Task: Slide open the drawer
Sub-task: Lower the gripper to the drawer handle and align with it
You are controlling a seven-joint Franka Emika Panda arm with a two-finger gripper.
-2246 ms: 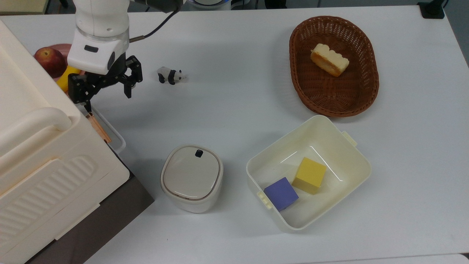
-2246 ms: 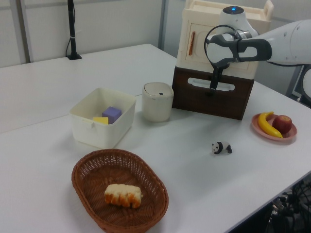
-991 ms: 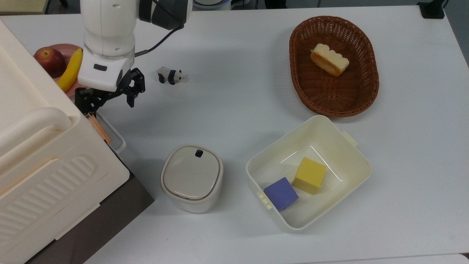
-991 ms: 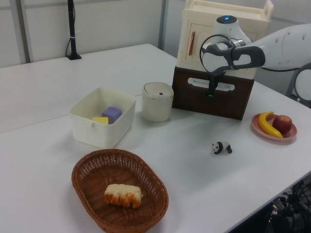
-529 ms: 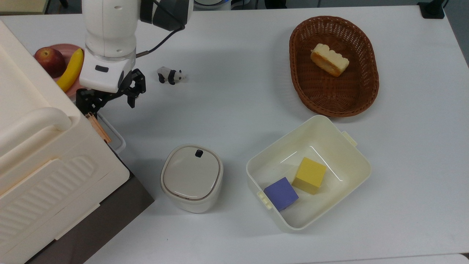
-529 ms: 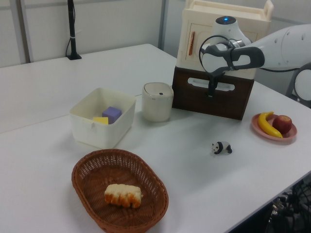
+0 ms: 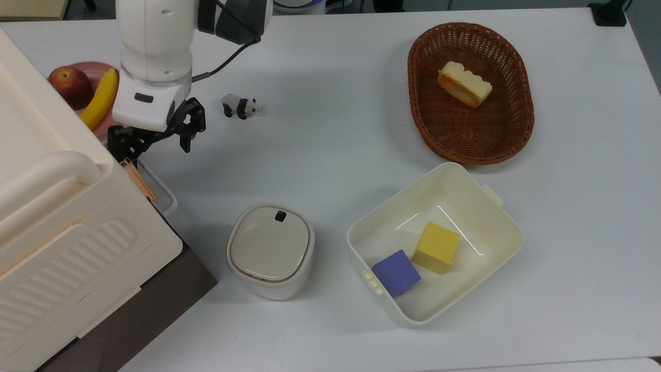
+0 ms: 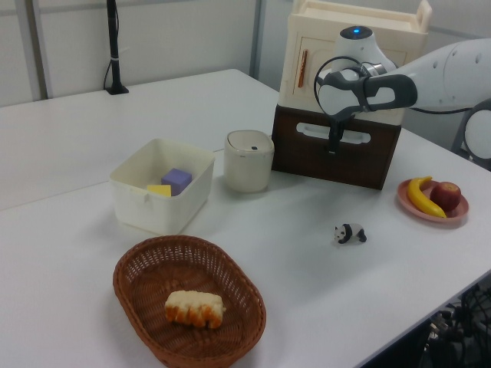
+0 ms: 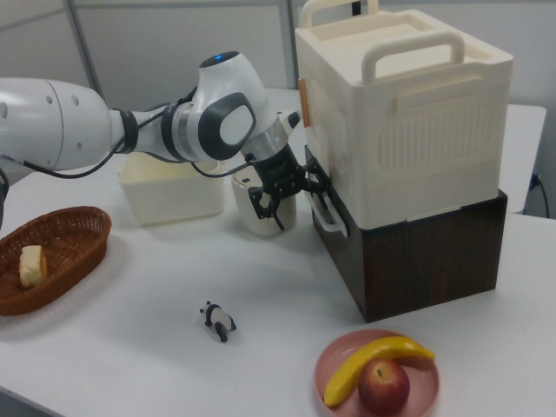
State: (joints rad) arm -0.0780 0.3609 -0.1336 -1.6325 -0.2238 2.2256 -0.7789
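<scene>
Dark brown wood-grain front with a satin sheen on the drawer (image 9: 408,261), and a smooth white plastic-looking bar for its handle (image 9: 328,217). Matt cream ribbed plastic on the box (image 7: 62,243) above; glossy white shell on the arm (image 9: 61,122). Rough woven wicker on the basket (image 7: 467,139), smooth glossy plastic on the tub (image 7: 496,227), matt white on the table (image 7: 330,155).

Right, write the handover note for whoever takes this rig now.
Gripper: fingers open, at the white handle near its middle, as the left view shows it; a grip is not visible.
Drawer: shut, dark front flush under the cream box.
Done: approach to the handle.
Left: close on the handle, pull the drawer out.
</scene>
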